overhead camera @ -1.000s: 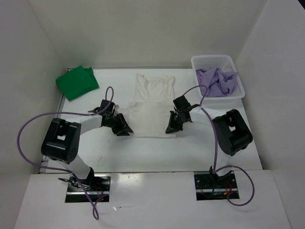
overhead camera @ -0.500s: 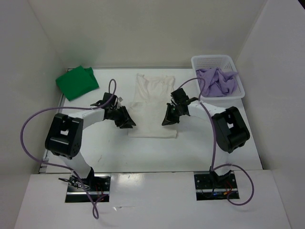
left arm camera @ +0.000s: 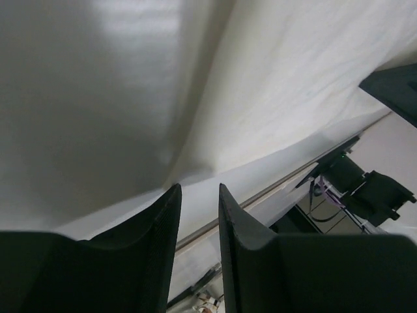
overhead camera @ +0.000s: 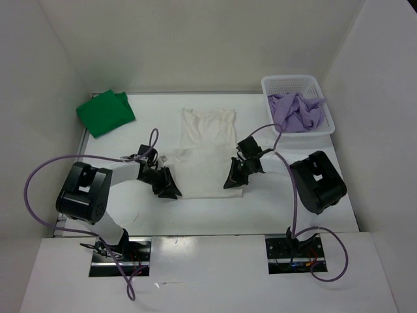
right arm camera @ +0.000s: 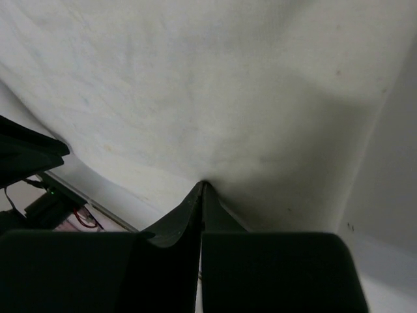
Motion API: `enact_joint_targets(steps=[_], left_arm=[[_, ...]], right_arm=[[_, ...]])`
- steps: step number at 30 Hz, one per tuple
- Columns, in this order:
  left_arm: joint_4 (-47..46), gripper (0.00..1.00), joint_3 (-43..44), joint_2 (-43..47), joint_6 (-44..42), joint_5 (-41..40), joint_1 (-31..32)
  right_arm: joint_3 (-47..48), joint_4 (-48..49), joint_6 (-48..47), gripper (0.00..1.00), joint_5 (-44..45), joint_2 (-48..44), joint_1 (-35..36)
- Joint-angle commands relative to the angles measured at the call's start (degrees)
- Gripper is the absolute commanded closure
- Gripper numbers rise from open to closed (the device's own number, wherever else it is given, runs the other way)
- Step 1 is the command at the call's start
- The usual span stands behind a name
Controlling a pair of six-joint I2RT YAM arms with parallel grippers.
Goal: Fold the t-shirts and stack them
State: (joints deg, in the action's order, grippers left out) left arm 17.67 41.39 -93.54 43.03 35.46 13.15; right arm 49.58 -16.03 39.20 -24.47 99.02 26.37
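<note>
from above, three t-shirts: the cream shirt (overhead camera: 207,153) flat mid-tabletop (overhead camera: 215,212), green shirt (overhead camera: 105,112) far left, lavender shirt (overhead camera: 297,111) in the basket (overhead camera: 326,124); left wrist: left tool (left arm camera: 197,212) slightly parted, nothing between; right wrist: right tool (right arm camera: 201,195) shut, pressing on cream shirt near hem.

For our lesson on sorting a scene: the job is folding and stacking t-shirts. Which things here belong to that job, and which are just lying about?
Belongs to the job:
- cream-white t-shirt, spread mid-table
- green t-shirt, folded, far left
- lavender t-shirt, crumpled in the basket

Just lying about:
- white mesh basket
- table
</note>
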Motion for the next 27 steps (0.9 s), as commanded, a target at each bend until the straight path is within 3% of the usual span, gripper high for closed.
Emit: enact_joint_targets(steps=[1, 3, 5, 9, 11, 13, 19, 23, 24, 27], left_arm=[[10.52, 0.63, -1.40, 4.14, -4.71, -5.84, -1.02], [12.12, 0.63, 1.93, 6.43, -5.32, -5.84, -1.72], [12.12, 0.64, 9.56, 7.05, -5.32, -5.23, -1.72], [2.58, 0.78, 23.95, 1.80, 0.21, -1.37, -1.72], [0.71, 0.86, 30.13, -5.40, 1.44, 0.31, -1.72], [-2.02, 0.94, 38.10, -11.54, 2.14, -3.71, -1.72], [-1.95, 0.97, 60.01, -30.80, 2.15, -12.33, -1.72], [1.38, 0.96, 76.18, -42.41, 2.15, -12.71, -1.72], [2.71, 0.96, 83.69, -47.04, 2.15, -12.18, -1.72], [6.14, 0.94, 92.80, -54.17, 2.15, -13.48, -1.11]], right_arm=[[-3.62, -6.28, -2.37, 1.00, 3.38, -1.46, 2.19], [-2.75, -9.01, -4.12, 0.98, 3.38, -2.69, 2.19], [-0.02, -11.38, -5.18, 0.90, 3.38, -3.31, 2.19], [5.69, -12.62, -6.68, 0.82, 0.67, -5.42, 1.50], [7.88, -12.62, -6.68, 0.87, -0.66, -5.95, 1.49], [8.95, -11.48, -6.68, 1.00, -1.99, -5.95, 1.49], [11.93, -8.58, -4.75, 1.00, -1.45, -5.95, 1.49], [13.44, -8.58, -4.75, 1.00, -2.25, -4.63, 1.49], [13.44, -8.58, -4.75, 1.00, -2.25, -4.63, 1.49], [13.44, -8.58, -4.75, 1.00, -2.25, -4.63, 1.49]])
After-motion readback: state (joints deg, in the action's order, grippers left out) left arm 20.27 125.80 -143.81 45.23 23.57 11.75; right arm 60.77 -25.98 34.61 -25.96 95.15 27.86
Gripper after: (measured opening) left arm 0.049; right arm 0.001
